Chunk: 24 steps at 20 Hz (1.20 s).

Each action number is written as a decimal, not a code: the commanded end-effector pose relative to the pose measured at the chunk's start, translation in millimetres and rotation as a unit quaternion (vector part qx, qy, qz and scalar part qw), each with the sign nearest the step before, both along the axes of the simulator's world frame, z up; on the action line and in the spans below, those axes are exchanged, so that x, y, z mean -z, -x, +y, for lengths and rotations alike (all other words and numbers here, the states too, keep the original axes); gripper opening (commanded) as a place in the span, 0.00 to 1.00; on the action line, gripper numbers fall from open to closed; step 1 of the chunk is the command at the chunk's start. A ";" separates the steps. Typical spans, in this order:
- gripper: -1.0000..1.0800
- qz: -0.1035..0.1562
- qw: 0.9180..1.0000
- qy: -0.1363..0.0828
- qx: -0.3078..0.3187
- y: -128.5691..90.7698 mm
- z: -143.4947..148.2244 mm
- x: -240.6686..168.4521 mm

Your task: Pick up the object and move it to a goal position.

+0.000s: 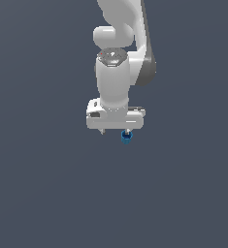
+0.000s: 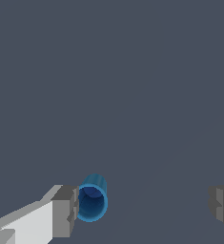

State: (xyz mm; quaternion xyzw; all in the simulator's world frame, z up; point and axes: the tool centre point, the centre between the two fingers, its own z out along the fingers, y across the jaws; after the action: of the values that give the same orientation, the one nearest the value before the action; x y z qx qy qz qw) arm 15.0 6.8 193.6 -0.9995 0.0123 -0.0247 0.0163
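Jaws stand spread wide apart in the wrist view, released and grasping nothing: one grey pad (image 2: 66,211) sits at one side of the frame and the other at the far opposite edge, with a broad stretch of bare dark surface between them. The gripper (image 1: 115,131) hangs straight down from the white Panda arm (image 1: 116,80) in the exterior view, its two short fingertips poking out below the wide white hand body.

A small bright blue cylinder (image 2: 92,198), the object, lies right against the inner face of one finger in the wrist view, so close that I cannot tell whether they touch or are just beside each other. It is cup-like, and its darker open end faces the wrist camera. It is nowhere near the opposite finger, so it sits off-centre in the gap rather than midway.

From the exterior view the object (image 1: 126,138) shows just below the fingertip on the exterior view's right, narrower than the hand body above it. Around it is a plain, uniform dark grey-blue surface (image 1: 47,193); whether the cylinder rests on it cannot be told.
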 end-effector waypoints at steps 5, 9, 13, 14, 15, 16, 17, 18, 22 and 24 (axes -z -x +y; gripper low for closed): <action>0.96 0.000 1.000 0.001 -0.006 0.4 -0.9 2.2; 0.96 0.001 1.000 0.003 -0.020 0.8 -3.5 5.8; 0.96 0.001 1.000 0.004 -0.023 0.4 -4.4 5.8; 0.96 0.001 1.000 0.004 -0.022 0.5 -4.4 5.8; 0.96 0.001 1.000 0.004 -0.022 0.8 -3.8 6.3; 0.96 0.002 1.000 0.004 -0.020 1.5 -2.9 7.5; 0.96 0.002 1.000 0.004 -0.019 2.4 -1.7 9.3; 0.96 0.003 1.000 0.004 -0.018 3.7 -0.1 11.6; 0.96 0.006 1.000 0.005 -0.008 11.5 9.1 24.9; 0.96 0.008 1.000 0.006 -0.001 17.3 15.4 34.0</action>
State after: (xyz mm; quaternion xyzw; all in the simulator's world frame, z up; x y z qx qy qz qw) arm 2.0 17.3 166.3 -0.9998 0.0071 -0.0182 0.0108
